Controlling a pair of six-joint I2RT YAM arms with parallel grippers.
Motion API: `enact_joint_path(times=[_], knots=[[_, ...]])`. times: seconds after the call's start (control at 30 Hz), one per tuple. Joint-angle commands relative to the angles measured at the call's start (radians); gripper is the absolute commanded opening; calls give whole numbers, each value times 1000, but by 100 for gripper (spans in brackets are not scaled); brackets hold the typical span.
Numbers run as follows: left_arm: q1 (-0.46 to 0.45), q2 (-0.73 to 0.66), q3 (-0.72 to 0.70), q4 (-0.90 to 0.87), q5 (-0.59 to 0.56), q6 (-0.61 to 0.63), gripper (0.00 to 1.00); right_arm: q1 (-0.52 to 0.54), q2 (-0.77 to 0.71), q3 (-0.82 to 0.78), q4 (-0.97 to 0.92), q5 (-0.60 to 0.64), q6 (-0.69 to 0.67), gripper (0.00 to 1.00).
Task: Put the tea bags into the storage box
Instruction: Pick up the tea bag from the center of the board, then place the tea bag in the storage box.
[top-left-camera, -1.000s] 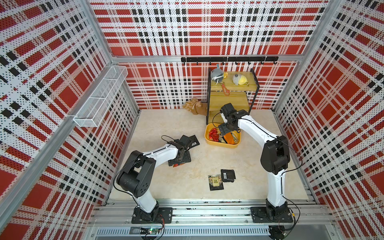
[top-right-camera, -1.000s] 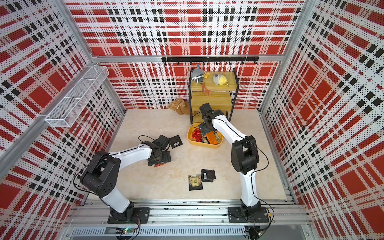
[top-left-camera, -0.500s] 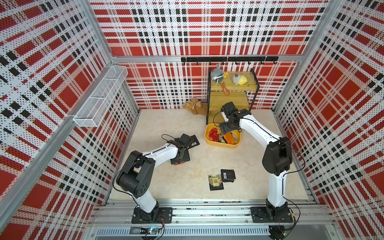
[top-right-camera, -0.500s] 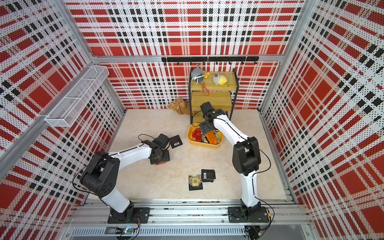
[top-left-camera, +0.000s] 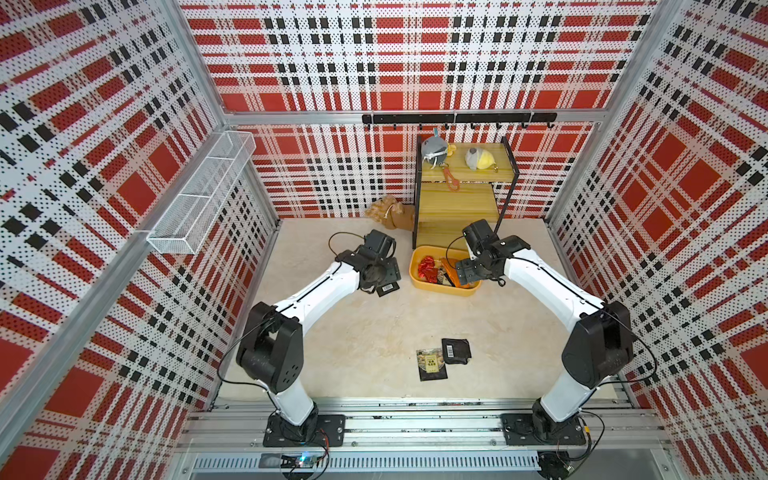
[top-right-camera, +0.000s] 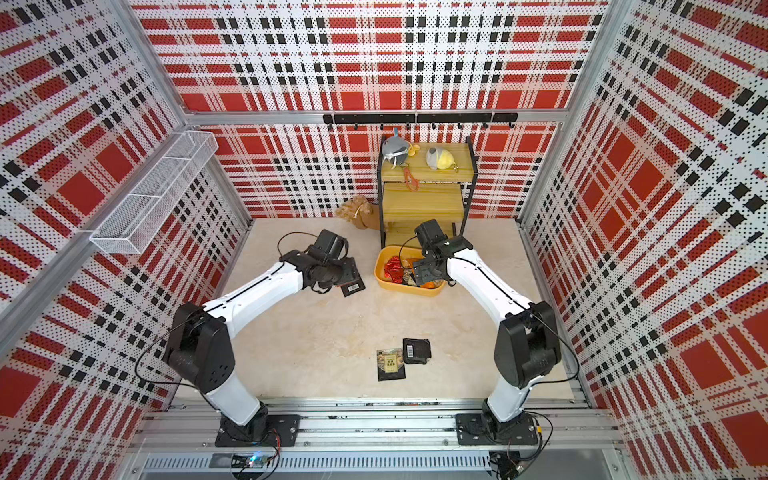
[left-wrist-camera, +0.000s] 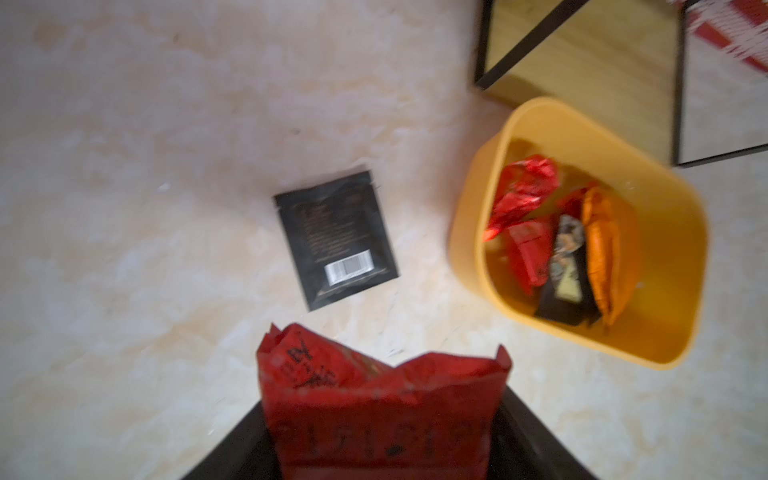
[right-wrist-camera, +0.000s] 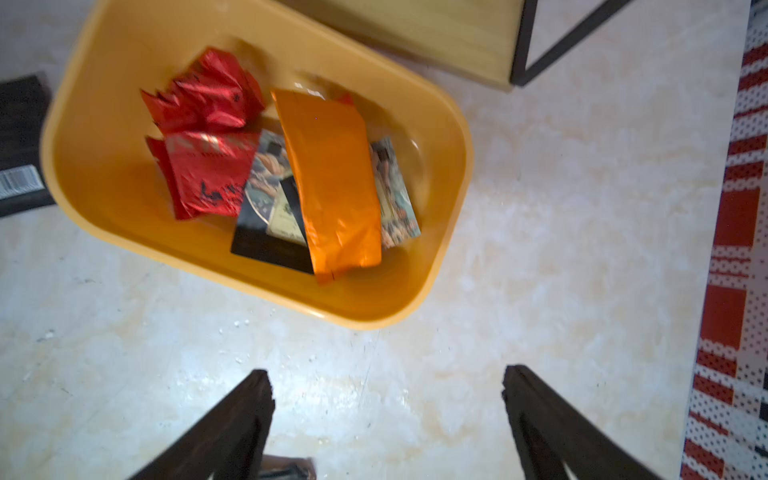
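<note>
The left gripper (top-left-camera: 381, 272) holds a red tea bag (left-wrist-camera: 382, 399), whose free end sticks out beyond the jaws. In a top view the storage box (top-left-camera: 436, 287) lies near, at the gripper's 3 o'clock, with its long axis roughly 9-to-3. A black barcode tea bag (top-left-camera: 388, 288) lies flat on the desk (top-left-camera: 374, 332) at the gripper's 5 o'clock. The right gripper (right-wrist-camera: 386, 382), spread and empty, hangs over the box's 3 o'clock end.

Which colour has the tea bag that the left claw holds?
The tea bag is red with dark print, clearest in the left wrist view.
</note>
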Motion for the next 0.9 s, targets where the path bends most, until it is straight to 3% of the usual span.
enact_joint_path(times=[0.0, 0.17, 0.37, 0.57, 0.87], knots=[[-32, 101, 115, 3, 36, 35, 73, -5, -87, -84, 16, 5, 89, 93], [-73, 262, 311, 4, 72, 49, 73, -6, -199, -181, 9, 9, 142, 93], [-108, 444, 510, 5, 129, 53, 74, -2, -293, -290, 32, -74, 196, 92], [-117, 527, 594, 4, 136, 54, 79, 46, -357, -427, 79, -115, 218, 92], [-117, 526, 609, 5, 132, 58, 88, 156, -386, -600, 150, -147, 338, 91]])
